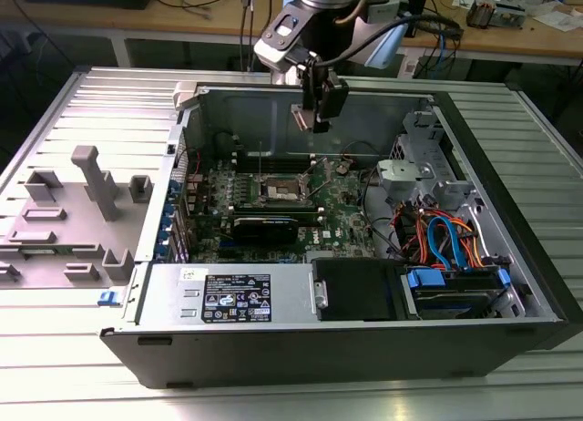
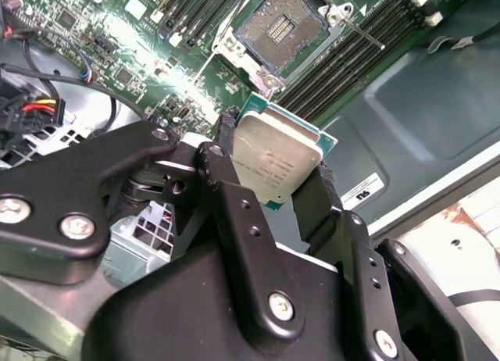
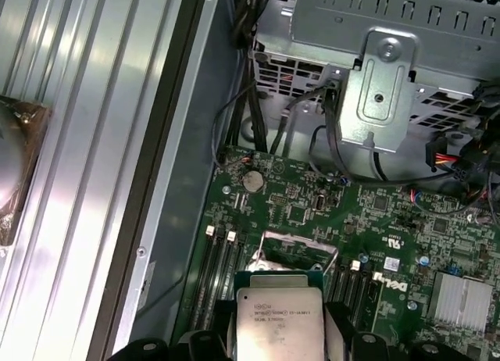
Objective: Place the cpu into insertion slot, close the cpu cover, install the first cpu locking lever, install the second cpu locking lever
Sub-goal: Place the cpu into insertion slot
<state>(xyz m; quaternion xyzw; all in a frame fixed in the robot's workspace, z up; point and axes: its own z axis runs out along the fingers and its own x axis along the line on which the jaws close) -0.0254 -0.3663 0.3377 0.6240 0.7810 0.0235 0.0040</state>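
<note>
My gripper [image 1: 312, 118] hangs above the open computer case, shut on the cpu [image 2: 277, 162]. The cpu is a flat silver-topped chip on a green edge. Black fingers [image 2: 316, 197] clamp two opposite sides of it in both wrist views. The cpu [image 3: 280, 323] is held in the air over the green motherboard [image 3: 312, 209]. The insertion slot [image 2: 280, 29] lies below with its dark centre exposed inside a silvery rim, seen from outside as the insertion slot [image 1: 281, 191]. A silvery frame [image 3: 295, 248], seemingly the cpu cover, shows just beyond the chip. A thin lever rod [image 2: 363, 34] runs beside the slot.
Black memory slots [image 2: 348, 64] flank the socket. A black graphics card [image 1: 264, 228] lies in front of it, with the power supply [image 1: 232, 298] nearer still. A drive cage [image 1: 414, 170] and coloured cables [image 1: 442, 239] sit at the exterior view's right. A grey fixture [image 1: 73, 211] stands outside the case.
</note>
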